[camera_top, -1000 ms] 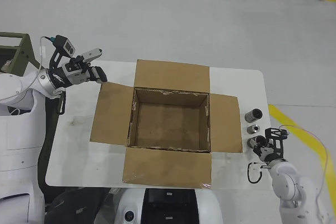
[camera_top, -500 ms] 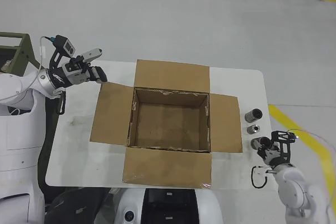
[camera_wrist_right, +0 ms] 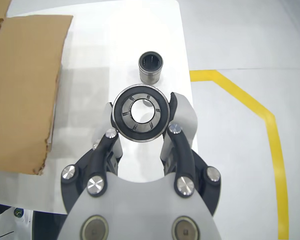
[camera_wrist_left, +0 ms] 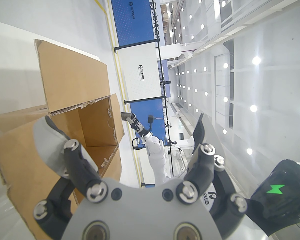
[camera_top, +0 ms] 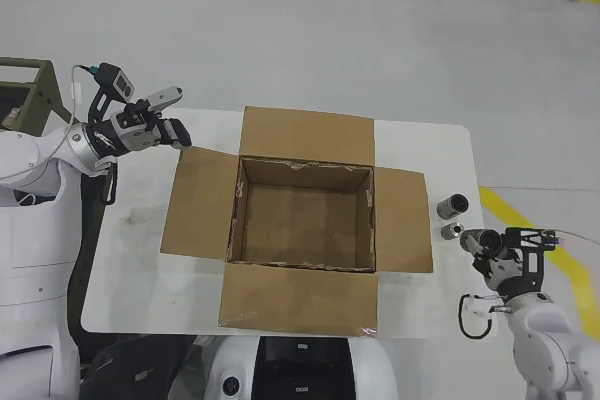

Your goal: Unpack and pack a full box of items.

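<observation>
An open cardboard box (camera_top: 300, 225) stands mid-table with all flaps spread and its inside bare. At the table's right edge my right gripper (camera_top: 483, 243) is shut on a metal bearing sleeve (camera_wrist_right: 120, 113), held above the table with its bore facing the wrist camera. Two more bearing sleeves rest on the table just beyond it, one larger (camera_top: 451, 206) (camera_wrist_right: 150, 67) and one smaller (camera_top: 450, 231). My left gripper (camera_top: 177, 115) (camera_wrist_left: 122, 124) hovers open off the box's left flap (camera_wrist_left: 72, 81), holding nothing.
The white table (camera_top: 140, 260) has bare room left of the box. The bearings lie in a narrow strip between the box's right flap (camera_wrist_right: 25, 88) and the table edge. A green crate (camera_top: 20, 90) stands off the far left corner.
My right gripper has lifted the nearest bearing off the table and drawn it outward toward the right edge. The left arm has not moved.
</observation>
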Controlling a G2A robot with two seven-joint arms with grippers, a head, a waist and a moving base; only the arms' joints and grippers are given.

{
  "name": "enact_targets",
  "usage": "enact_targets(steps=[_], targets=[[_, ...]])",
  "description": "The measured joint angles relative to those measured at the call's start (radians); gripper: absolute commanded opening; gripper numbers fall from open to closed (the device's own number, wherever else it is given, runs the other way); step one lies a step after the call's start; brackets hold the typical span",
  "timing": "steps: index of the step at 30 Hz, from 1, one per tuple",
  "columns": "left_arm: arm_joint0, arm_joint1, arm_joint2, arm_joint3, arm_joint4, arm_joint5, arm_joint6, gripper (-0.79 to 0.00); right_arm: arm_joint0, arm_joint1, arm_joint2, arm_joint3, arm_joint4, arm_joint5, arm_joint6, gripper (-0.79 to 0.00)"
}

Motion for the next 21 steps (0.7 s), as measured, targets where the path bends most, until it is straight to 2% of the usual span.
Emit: enact_targets(steps=[11, 21], targets=[[0.0, 0.0, 0.0, 0.0, 0.0, 0.0, 0.0, 0.0, 0.046, 0.0, -0.06, -0.11, 0.004, -0.015, 0.009, -0.785], [0.0, 0.0, 0.0, 0.0, 0.0, 0.0, 0.0, 0.0, 0.133, 0.002, -0.235, -0.164, -0.076, -0.079, 0.054, -0.785]])
